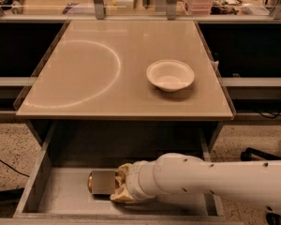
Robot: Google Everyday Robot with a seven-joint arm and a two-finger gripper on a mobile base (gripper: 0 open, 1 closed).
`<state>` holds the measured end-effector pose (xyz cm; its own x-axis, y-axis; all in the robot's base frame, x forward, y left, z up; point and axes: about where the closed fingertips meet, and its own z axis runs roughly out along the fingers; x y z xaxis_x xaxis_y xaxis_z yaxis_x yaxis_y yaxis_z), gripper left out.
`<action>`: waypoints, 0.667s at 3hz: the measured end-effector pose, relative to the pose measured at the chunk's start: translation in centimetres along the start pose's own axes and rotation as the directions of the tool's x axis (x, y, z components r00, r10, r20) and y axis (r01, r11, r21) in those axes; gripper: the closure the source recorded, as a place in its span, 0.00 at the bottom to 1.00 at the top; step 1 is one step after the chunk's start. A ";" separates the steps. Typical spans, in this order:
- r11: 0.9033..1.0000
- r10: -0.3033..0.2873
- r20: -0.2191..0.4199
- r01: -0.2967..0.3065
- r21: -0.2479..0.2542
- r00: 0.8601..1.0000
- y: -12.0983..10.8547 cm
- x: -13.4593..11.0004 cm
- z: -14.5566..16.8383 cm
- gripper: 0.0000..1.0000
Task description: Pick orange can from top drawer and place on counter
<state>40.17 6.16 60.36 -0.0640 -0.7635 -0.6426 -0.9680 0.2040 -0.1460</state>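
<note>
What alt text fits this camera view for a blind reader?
A white robot arm reaches into the open top drawer, its gripper at the orange can lying on its side. Above, a white bowl sits on the counter.

The tabletop point(84, 93) is glossy beige, with a faint white ring point(119, 64) toward its left edge and a plain cream-white bowl point(170, 75) toward its right edge. Below its front edge, the grey top drawer point(68, 201) holds the orange can point(102, 182), shiny copper with a darker side. The cream-yellow pincer point(119, 186) is at the can's right, on a white arm point(215, 182) dotted with dark specks.
</note>
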 end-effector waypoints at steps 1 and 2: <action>1.000 0.000 0.000 0.000 0.000 1.000 0.0 0.0 0.0 1.00; 0.999 -0.029 0.006 0.029 0.022 1.000 -0.3 -1.1 -3.0 1.00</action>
<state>39.79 5.10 63.40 -0.0346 -0.7653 -0.6428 -0.9639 0.1955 -0.1809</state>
